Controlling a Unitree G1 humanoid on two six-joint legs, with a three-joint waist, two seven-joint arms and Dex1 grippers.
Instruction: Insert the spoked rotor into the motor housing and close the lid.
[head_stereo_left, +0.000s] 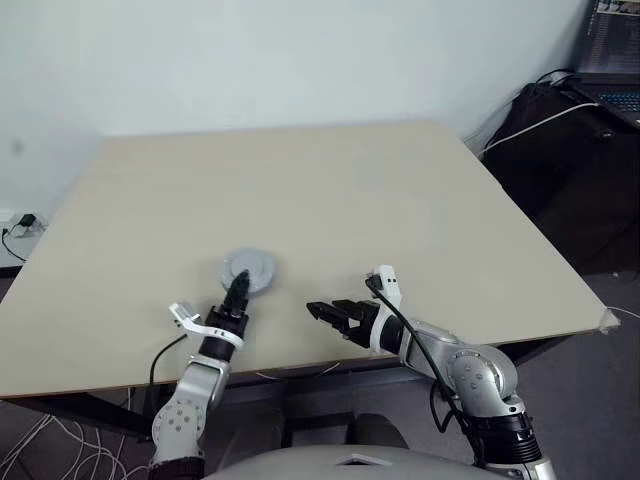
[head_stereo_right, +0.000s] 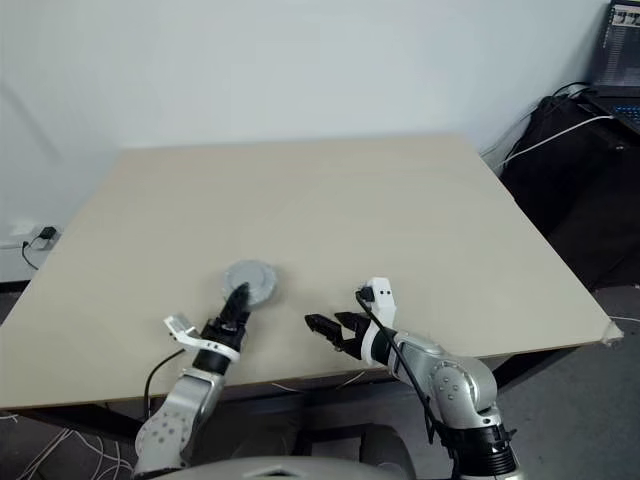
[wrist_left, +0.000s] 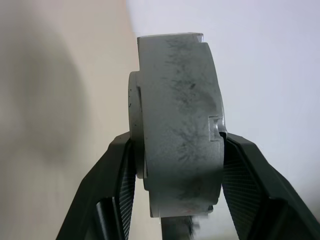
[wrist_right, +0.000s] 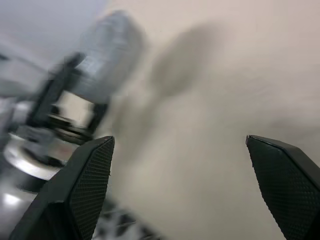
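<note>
My left pincer (head_stereo_left: 238, 290) is clamped on a grey round assembly (head_stereo_left: 247, 270), gripping it across its two flat faces and holding it flat just above the near part of the table (head_stereo_left: 330, 190). In the left wrist view the fingers (wrist_left: 117, 185) press on either side of a thick matte-grey metal drum with a small notch in its rim. I take it for the motor housing with the lid on, though I cannot see the spoked rotor or any copper windings, so whether the rotor sits inside I cannot tell. My right pincer (head_stereo_left: 335, 312) hangs just beside it over the table's front edge, jaws spread wide and empty.

The piece looks stiff, dense for its size, and smooth enough to slip; I judge a squeeze across the flat faces safer than one on the curved rim.

The table is a pale, bare board set against a plain white wall. A dark desk with a laptop (head_stereo_left: 610, 50) and a white cable (head_stereo_left: 530, 125) stands on the right, and a wall socket (head_stereo_left: 20, 222) shows on the left.
</note>
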